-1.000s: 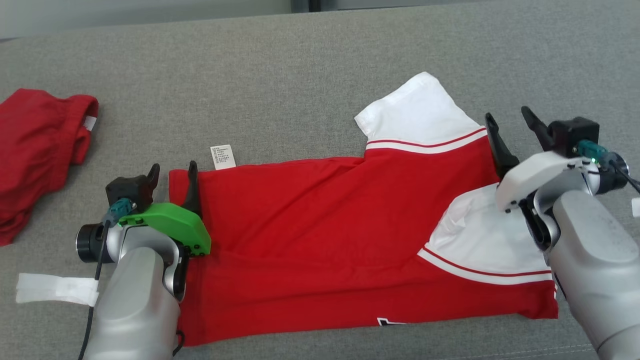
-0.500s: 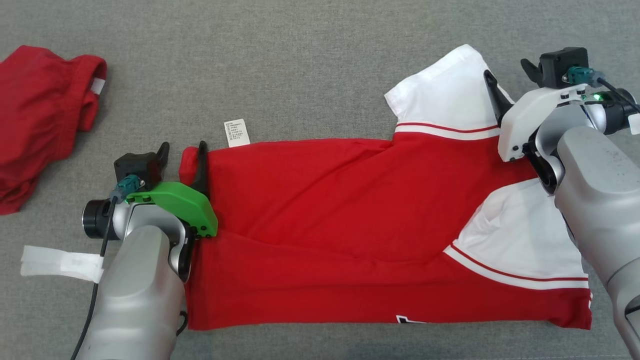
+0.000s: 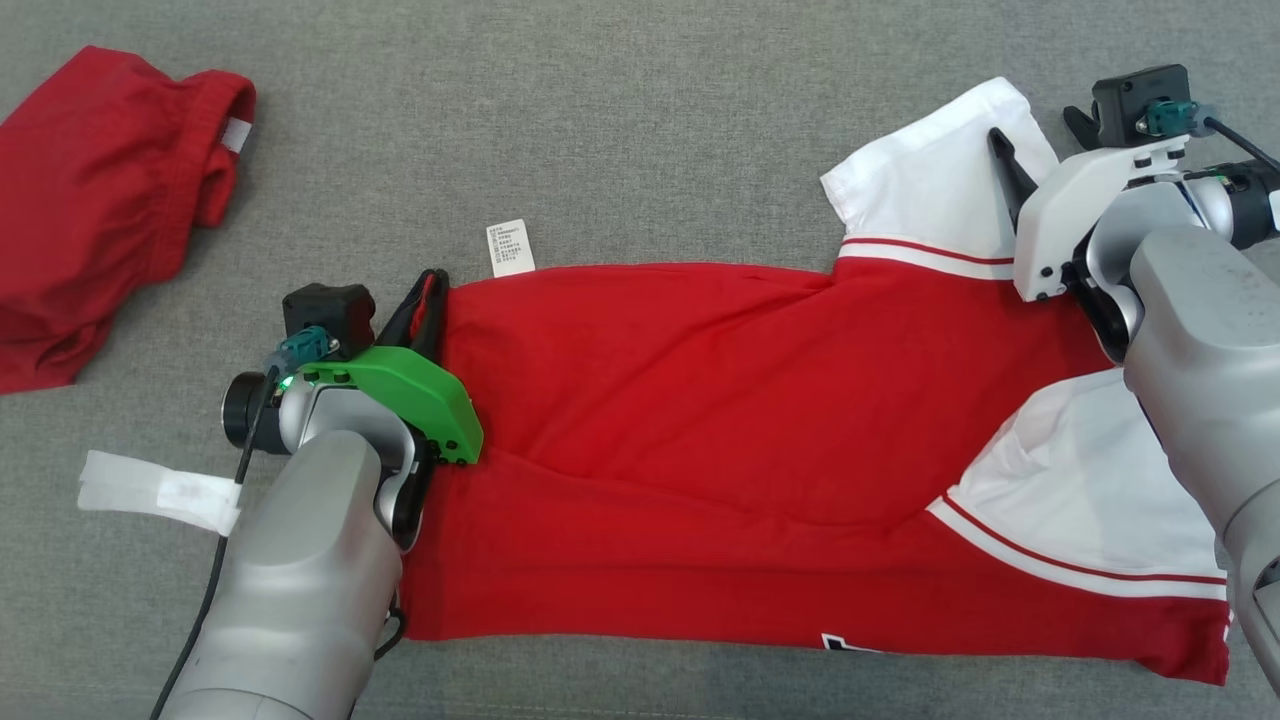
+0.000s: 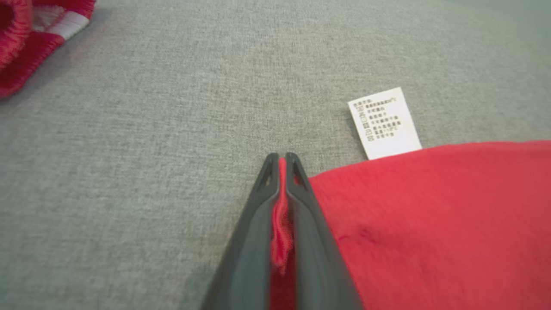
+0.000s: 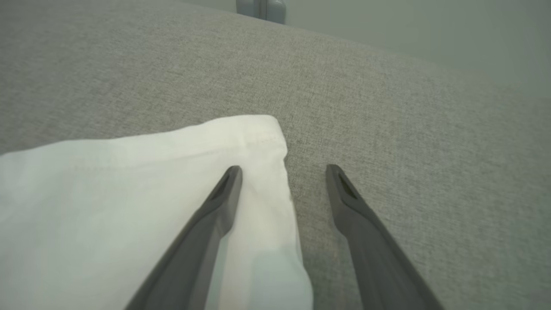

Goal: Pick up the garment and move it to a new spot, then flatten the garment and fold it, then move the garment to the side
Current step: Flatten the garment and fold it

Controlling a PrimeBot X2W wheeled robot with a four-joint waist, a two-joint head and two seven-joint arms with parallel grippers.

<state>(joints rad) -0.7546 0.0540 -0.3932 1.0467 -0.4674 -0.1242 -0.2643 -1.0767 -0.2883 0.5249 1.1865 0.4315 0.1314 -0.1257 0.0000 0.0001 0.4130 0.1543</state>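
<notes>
To the right of the crumpled red cloth heap (image 3: 100, 200), well apart from it on the grey woven surface (image 3: 600, 120): short-sleeved red shirt with white sleeves (image 3: 700, 420), partly folded. At the shirt edge nearest that heap: left gripper (image 4: 280, 159), fingers pressed together, pinching a fold of red fabric. Just beyond, farther from the heap: white printed care label (image 4: 384, 122), lying flat. At the shirt end farthest from the heap: right gripper (image 5: 284, 172), fingers spread, one over the white sleeve (image 5: 129, 193), the other over bare surface; contact with sleeve not determinable.
</notes>
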